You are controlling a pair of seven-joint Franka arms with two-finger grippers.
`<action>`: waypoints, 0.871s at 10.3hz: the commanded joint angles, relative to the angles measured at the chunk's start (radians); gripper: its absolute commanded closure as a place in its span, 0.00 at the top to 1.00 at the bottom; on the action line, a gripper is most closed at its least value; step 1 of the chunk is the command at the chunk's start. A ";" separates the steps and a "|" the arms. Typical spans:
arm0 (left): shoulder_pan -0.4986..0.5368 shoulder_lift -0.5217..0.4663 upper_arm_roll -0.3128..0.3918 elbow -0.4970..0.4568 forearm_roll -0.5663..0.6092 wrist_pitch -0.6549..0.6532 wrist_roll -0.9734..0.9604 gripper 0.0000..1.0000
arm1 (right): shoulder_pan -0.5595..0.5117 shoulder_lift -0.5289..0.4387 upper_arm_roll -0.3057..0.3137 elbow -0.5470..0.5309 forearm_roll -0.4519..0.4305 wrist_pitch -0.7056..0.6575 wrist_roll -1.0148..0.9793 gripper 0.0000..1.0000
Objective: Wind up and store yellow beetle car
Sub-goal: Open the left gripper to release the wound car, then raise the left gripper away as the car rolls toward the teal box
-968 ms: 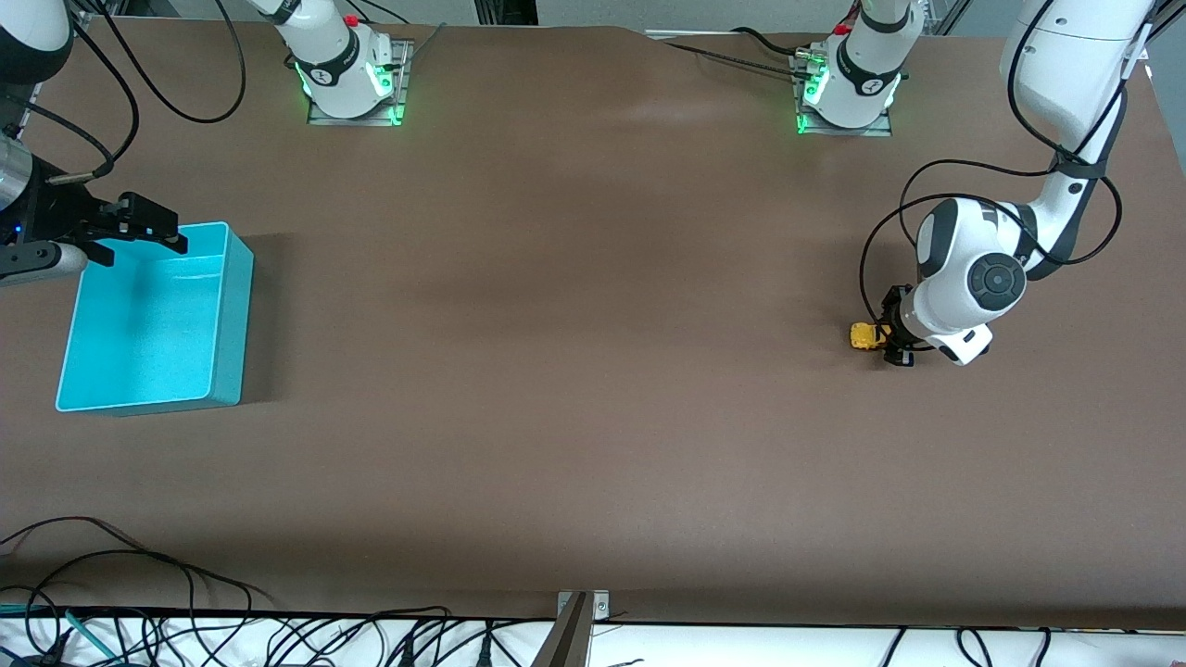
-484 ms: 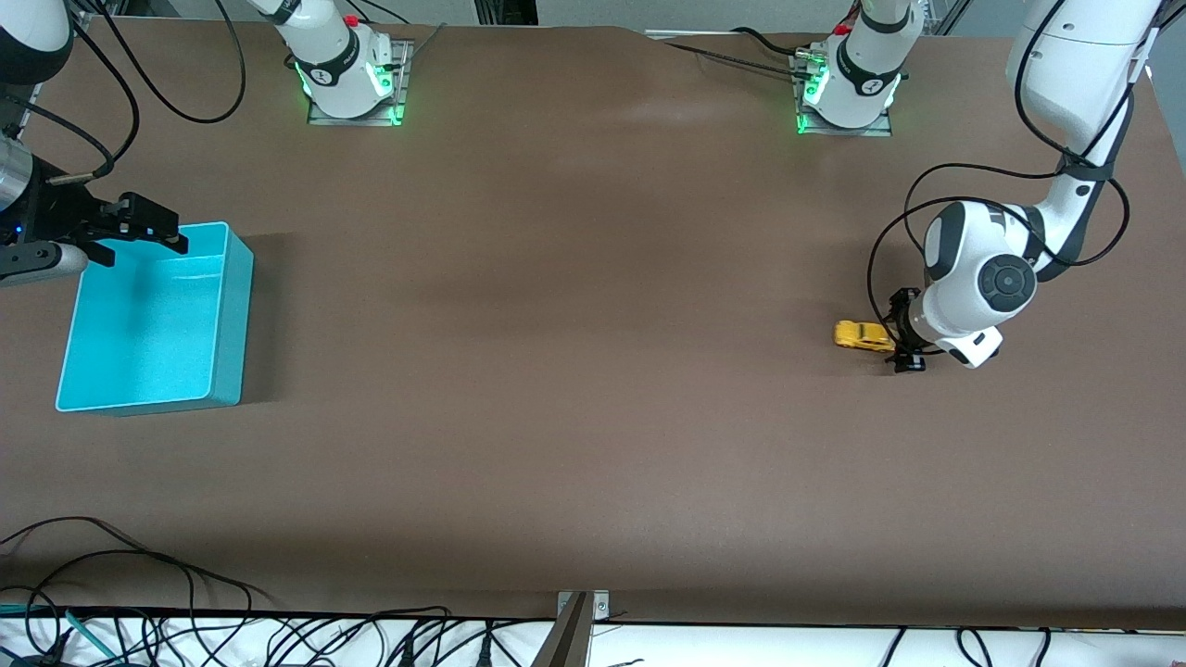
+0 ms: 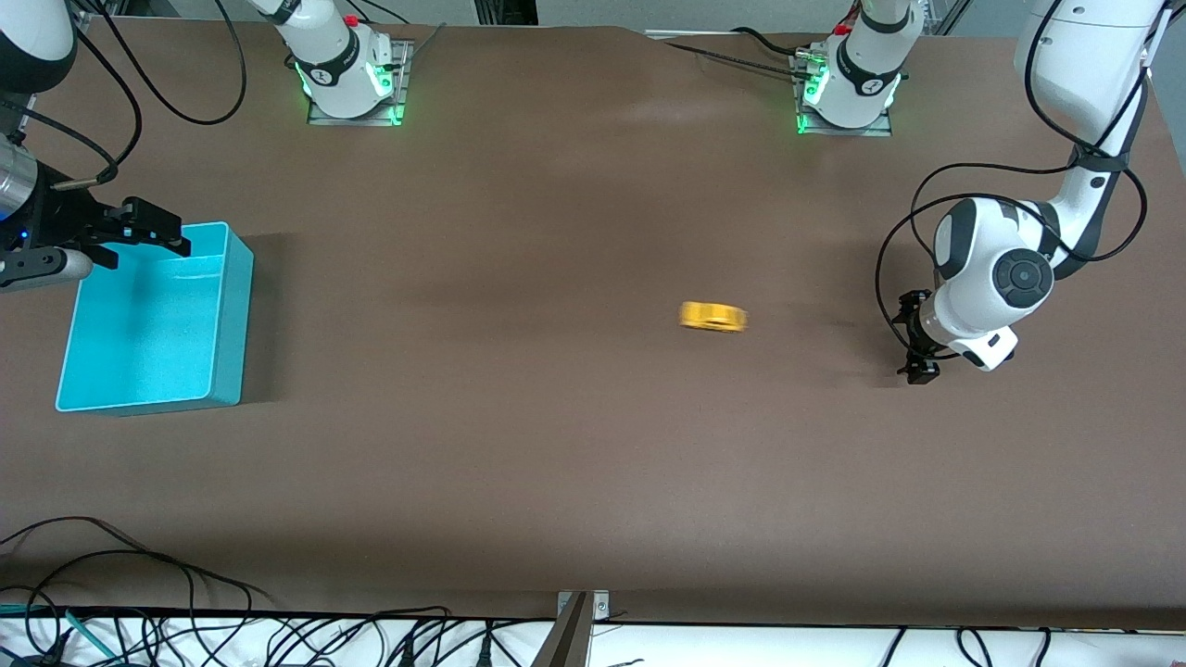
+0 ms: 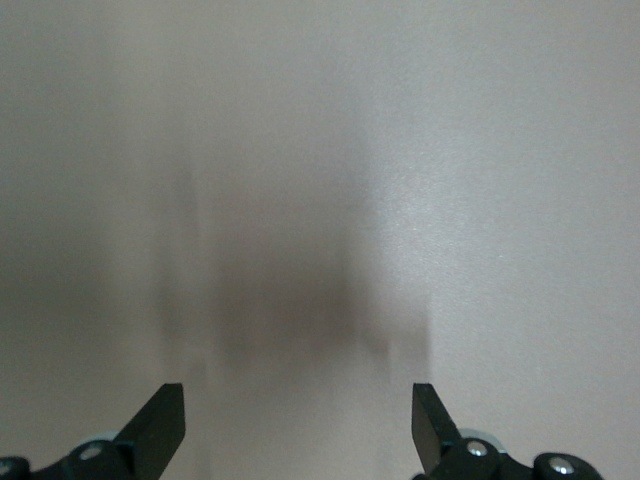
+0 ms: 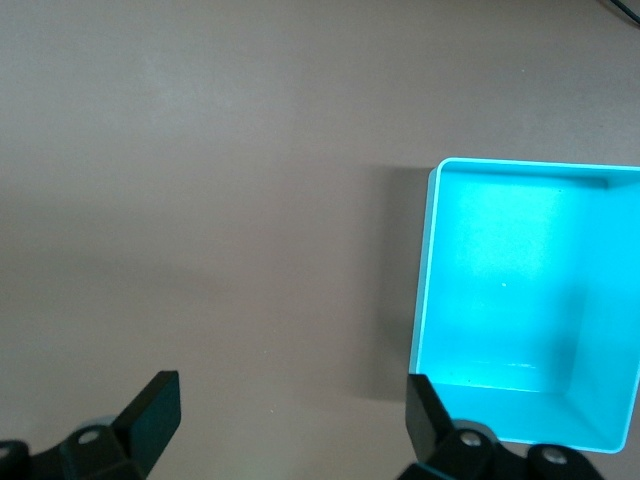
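The car [image 3: 712,317] is loose on the tabletop [image 3: 556,445], a blurred yellow streak well clear of both arms, which suggests it is rolling under its own spring; so the winding step looks done and the run is under way, with storing not yet begun. The car sits between the two sets of jaws, much closer to the left gripper [image 3: 915,335] than to the right gripper [image 3: 139,232], and roughly level with the left one along the table's length. The left gripper hangs low over the tabletop at its own arm's end, jaws spread wide and holding nothing; the left wrist view shows only bare surface between its fingertips [image 4: 160,425]. The right gripper hovers at the bin [image 3: 236,306], over the bin's edge, jaws also wide apart and empty, with the bin's turquoise floor showing bare in the right wrist view [image 5: 520,300]. That arm seems to be waiting to receive. The next move likely calls for letting the car come to rest, then bringing open jaws down around its small rounded body, closing across its sides, and carrying it over the bin to drop it in. Judging where it stops matters, since the body is tiny and could skid away from a poorly centred pinch.
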State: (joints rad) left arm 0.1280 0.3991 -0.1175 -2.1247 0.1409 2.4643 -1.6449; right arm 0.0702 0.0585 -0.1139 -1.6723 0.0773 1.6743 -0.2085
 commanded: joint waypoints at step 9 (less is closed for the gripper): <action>-0.008 -0.068 -0.008 0.414 -0.152 -0.556 0.782 1.00 | 0.014 0.004 0.007 0.020 0.012 0.002 -0.009 1.00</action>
State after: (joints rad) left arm 0.1249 0.3305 -0.1262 -1.7509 0.0047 1.9681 -0.9766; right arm 0.0792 0.0615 -0.1090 -1.6696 0.0776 1.6797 -0.2096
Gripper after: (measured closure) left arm 0.000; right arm 0.000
